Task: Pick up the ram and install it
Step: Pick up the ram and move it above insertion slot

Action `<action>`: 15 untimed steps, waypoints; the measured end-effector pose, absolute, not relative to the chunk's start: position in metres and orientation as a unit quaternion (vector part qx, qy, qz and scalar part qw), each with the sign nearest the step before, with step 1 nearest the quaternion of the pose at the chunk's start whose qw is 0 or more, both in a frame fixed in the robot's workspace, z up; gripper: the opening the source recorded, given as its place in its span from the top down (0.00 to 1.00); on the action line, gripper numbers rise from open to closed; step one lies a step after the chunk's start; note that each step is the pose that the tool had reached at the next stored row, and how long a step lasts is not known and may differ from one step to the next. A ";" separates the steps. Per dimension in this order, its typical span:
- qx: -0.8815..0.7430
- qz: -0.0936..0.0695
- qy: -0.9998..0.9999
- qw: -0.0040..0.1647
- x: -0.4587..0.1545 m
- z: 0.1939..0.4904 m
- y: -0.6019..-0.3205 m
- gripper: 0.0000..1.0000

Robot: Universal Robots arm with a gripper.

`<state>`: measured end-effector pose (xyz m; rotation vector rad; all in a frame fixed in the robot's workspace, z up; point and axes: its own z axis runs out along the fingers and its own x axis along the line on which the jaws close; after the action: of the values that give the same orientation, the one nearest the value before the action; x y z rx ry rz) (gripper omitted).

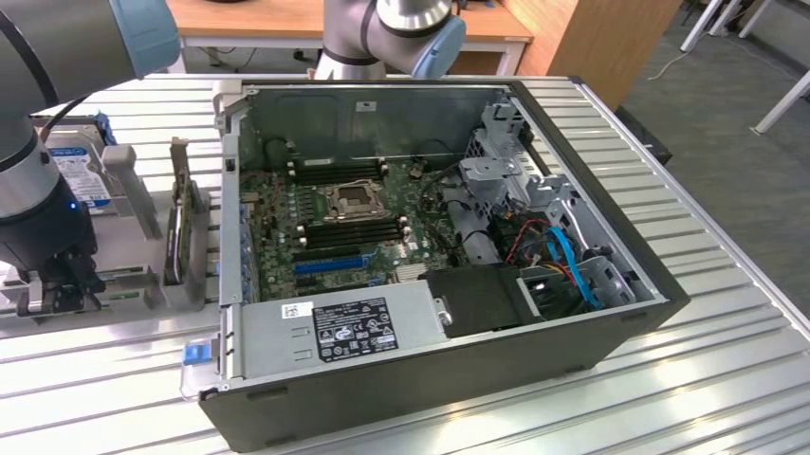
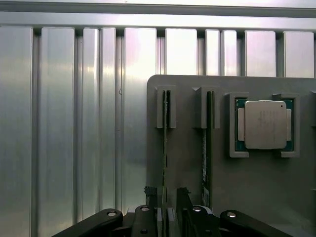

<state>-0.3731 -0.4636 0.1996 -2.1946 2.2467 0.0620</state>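
while the open computer case (image 1: 506, 379) lies on its side on the ribbed metal table (image 1: 722, 398), its motherboard (image 1: 272, 256) faces up, likely so the long black memory slots (image 1: 355, 230) can be reached from above. low on the exterior view's left, the arm (image 1: 38, 190) hangs over a grey holder plate (image 2: 256, 192), with a hard drive (image 1: 70, 171) propped close by. the plate serves as a parts rack. two narrow slots each hold a green board on edge, and a square pocket holds a processor (image 2: 265, 124) lying flat. the ram (image 2: 165, 143) stands in one slot and a second stick (image 2: 208, 143) in the next, probably set upright so fingers can close on the flat faces. the gripper (image 2: 167, 205) is released: its jaws stand apart, one finger on each side of the ram's near end, and it holds nothing. the ram sits in its slot, not lifted.
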 end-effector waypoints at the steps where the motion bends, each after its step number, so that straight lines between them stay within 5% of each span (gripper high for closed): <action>1: -0.699 0.020 0.715 0.000 -0.373 0.200 -0.464 0.70; 15: -0.699 0.020 0.715 0.000 -0.373 0.200 -0.465 0.70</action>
<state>-0.3732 -0.4646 0.1997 -2.1946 2.2469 0.0620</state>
